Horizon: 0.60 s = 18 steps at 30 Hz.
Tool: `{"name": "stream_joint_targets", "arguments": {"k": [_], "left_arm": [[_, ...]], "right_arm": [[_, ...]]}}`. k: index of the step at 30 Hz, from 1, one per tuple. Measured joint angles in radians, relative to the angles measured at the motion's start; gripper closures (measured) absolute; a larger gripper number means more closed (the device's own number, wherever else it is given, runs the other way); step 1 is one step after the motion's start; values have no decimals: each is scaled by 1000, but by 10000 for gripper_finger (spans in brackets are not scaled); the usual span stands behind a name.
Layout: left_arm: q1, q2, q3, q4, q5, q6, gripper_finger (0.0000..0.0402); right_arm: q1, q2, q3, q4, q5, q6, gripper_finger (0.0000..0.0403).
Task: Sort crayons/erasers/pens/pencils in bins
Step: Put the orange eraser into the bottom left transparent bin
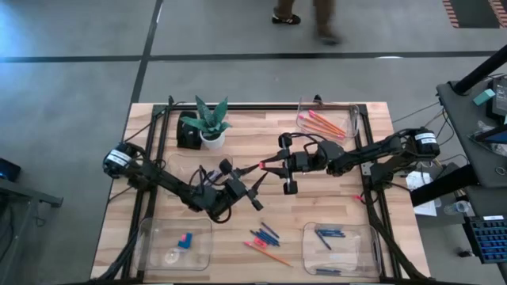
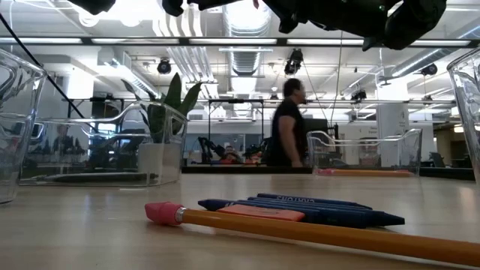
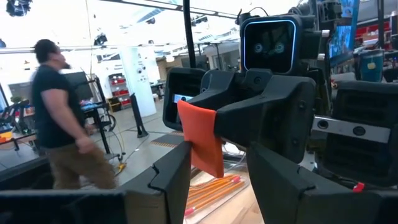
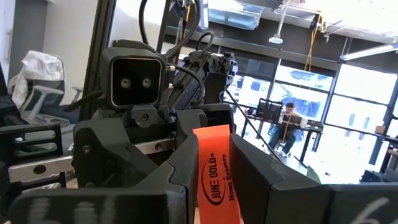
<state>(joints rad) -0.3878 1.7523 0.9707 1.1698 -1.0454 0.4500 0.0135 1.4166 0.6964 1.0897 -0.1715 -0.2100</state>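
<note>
Two pincers meet mid-air above the wooden bench, only the right one pinching one orange eraser.
We see left pincer open around it and right pincer part-closed on it; pencils in far bin; person walking behind.

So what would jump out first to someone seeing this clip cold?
Both grippers meet in mid-air above the table's middle, the right gripper shut on an orange eraser and the left gripper open around it. Below, loose blue crayons and a pencil lie between the two near bins. A person passes behind.
</note>
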Motion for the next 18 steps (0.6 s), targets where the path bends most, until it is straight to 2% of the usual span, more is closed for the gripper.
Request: {"name": "stream_joint_targets", "arguments": {"k": [5, 14, 18], "left_arm": [[0, 0, 0, 0, 0, -1, 273], [5, -1, 0, 6, -15, 1, 373], [7, -1, 0, 5, -16, 0, 395]], "right_arm": [[0, 0, 0, -5, -1, 1, 331], [1, -1, -2, -6, -5, 21, 330], [1, -1, -2, -6, -5, 22, 330]]}}
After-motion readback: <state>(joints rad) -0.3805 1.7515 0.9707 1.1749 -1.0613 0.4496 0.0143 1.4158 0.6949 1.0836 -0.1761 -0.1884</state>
